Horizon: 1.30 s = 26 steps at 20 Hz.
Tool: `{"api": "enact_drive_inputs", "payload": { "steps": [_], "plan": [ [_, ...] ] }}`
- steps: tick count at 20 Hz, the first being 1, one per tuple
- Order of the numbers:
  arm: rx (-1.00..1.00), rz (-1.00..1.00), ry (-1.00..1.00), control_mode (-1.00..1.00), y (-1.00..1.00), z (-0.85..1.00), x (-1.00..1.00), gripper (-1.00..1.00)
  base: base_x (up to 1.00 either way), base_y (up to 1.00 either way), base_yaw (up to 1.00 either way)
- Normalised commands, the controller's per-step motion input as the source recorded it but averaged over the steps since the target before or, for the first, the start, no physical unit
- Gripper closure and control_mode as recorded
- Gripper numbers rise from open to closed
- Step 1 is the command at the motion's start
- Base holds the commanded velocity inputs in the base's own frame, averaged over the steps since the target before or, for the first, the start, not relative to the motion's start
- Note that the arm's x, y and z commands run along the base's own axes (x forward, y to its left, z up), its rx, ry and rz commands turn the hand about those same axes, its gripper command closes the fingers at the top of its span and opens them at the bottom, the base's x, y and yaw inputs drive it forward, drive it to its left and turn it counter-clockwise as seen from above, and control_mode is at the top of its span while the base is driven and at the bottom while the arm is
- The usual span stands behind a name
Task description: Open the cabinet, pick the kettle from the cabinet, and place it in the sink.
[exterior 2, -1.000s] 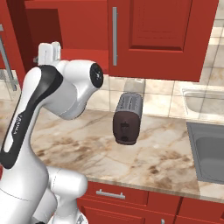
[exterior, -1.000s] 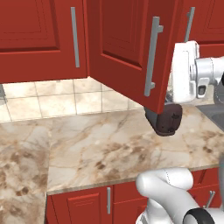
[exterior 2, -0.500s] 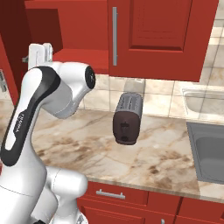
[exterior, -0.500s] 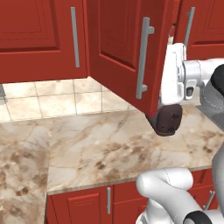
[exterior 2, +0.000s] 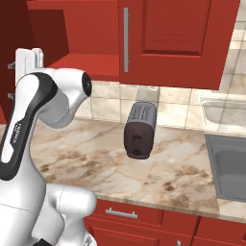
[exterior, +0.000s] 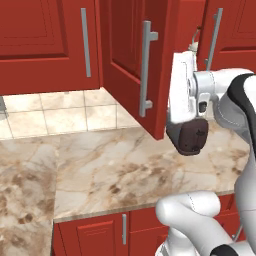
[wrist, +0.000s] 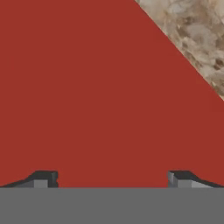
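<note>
The cabinet's left door (exterior: pixel 127 60) stands swung out over the counter, its long grey bar handle (exterior: pixel 145 70) facing the left base view. My white hand (exterior: pixel 181 90) sits just behind that door's free edge. From the right base view the hand (exterior 2: pixel 26 67) points left at the door's inner face, beside the bare red shelf (exterior 2: pixel 91 65). In the hand view my gripper (wrist: pixel 111 177) is open, its fingertips wide apart with nothing between them, close to a flat red surface. The cabinet's right door (exterior 2: pixel 168 38) is shut. The kettle is hidden. The sink (exterior 2: pixel 229 166) lies at the far right.
A dark-brown and grey toaster (exterior 2: pixel 140 129) stands on the marble counter (exterior 2: pixel 182 178) under the cabinet, just below my hand (exterior: pixel 190 137). Shorter red cupboards (exterior: pixel 40 45) hang to the left. Red base cabinets (exterior: pixel 100 232) run under the counter edge.
The cabinet's left door has swung further out and to the left. My hand has followed it leftward. The fingers have stayed wide apart.
</note>
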Motion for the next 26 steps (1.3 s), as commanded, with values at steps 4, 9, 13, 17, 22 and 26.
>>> {"api": "enact_drive_inputs", "payload": {
  "steps": [4, 9, 13, 17, 22, 26],
  "plan": [
    [0.0, 0.04, 0.0, -1.0, 0.42, -0.08, 0.0, -1.0, 0.0, 0.0, 0.0],
    [0.0, 0.01, 0.0, -1.0, 0.39, -0.08, 0.0, -1.0, 0.0, 0.0, 0.0],
    [0.0, 0.0, 0.0, -1.0, 0.23, -0.01, 0.04, -1.0, 0.0, 0.0, 0.0],
    [0.0, 0.0, 0.0, -1.0, 0.05, 0.0, 0.06, -1.0, 0.0, 0.0, 0.0],
    [0.0, 0.0, 0.0, -1.0, -0.25, 0.0, 0.0, -1.0, 0.0, 0.0, 0.0],
    [0.0, 0.0, 0.0, -1.0, -0.42, 0.0, 0.0, -1.0, 0.0, 0.0, 0.0]
  ]
}}
